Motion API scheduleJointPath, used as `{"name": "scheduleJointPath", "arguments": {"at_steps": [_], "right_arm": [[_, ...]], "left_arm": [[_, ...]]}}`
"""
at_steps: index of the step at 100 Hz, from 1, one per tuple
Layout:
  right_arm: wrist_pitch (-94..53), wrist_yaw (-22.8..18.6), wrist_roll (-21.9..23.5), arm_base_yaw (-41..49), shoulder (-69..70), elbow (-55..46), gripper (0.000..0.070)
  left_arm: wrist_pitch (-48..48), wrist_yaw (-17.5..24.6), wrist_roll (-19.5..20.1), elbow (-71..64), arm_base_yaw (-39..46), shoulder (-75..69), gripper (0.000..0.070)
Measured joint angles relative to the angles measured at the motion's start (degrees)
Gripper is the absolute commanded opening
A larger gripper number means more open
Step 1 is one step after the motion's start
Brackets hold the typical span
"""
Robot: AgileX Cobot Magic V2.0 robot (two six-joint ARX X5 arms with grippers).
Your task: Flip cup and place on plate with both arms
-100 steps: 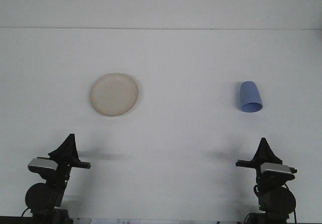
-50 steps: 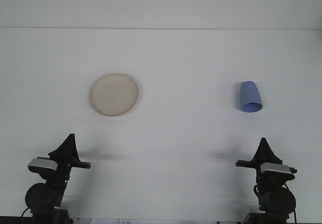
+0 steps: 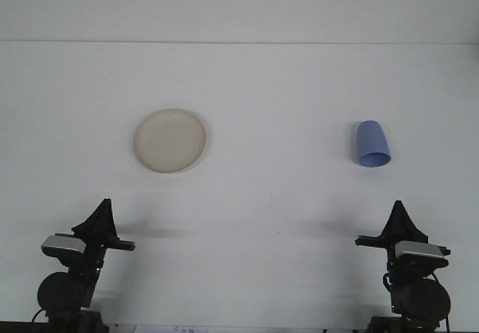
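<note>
A blue cup (image 3: 372, 144) lies on its side on the white table at the right, its wider rim toward me. A cream plate (image 3: 170, 140) lies at the left centre with nothing on it. My left gripper (image 3: 102, 210) rests near the front left edge, well short of the plate, its tip coming to a single dark point. My right gripper (image 3: 399, 212) sits near the front right edge, below the cup and apart from it, also tapering to one point. Neither holds anything.
The white table (image 3: 269, 198) reaches back to a pale wall. Dark arm bases and wrist cameras (image 3: 66, 245) occupy the two front corners.
My right gripper has risen slightly. The left arm, cup and plate have not moved.
</note>
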Motion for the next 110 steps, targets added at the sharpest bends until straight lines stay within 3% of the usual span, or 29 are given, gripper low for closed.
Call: {"name": "scheduleJointPath", "arguments": {"at_steps": [32, 36, 43, 46, 50, 74, 110], "right_arm": [[-17.0, -4.3, -0.5, 0.0, 23.3, 20.2, 0.0004], [-16.7, -4.6, -0.6, 0.0, 25.6, 21.3, 0.0073], [-15.1, -5.9, -0.7, 0.0, 28.3, 21.7, 0.0319], [-14.7, -6.0, -0.7, 0.0, 29.3, 21.7, 0.0456], [-14.6, -6.0, -0.7, 0.0, 30.6, 21.7, 0.0532], [-13.0, -5.4, 0.4, 0.3, 40.5, 21.7, 0.0531], [8.0, -5.5, 0.4, 2.2, 62.9, 21.7, 0.0529]], "left_arm": [[0.0, 0.0, 0.0, 0.0, 0.0, 0.0, 0.0015], [0.0, 0.0, 0.0, 0.0, 0.0, 0.0, 0.0015], [0.0, 0.0, 0.0, 0.0, 0.0, 0.0, 0.0015], [0.0, 0.0, 0.0, 0.0, 0.0, 0.0, 0.0015], [0.0, 0.0, 0.0, 0.0, 0.0, 0.0, 0.0015], [0.0, 0.0, 0.0, 0.0, 0.0, 0.0, 0.0015], [0.0, 0.0, 0.0, 0.0, 0.0, 0.0, 0.0015]]}}
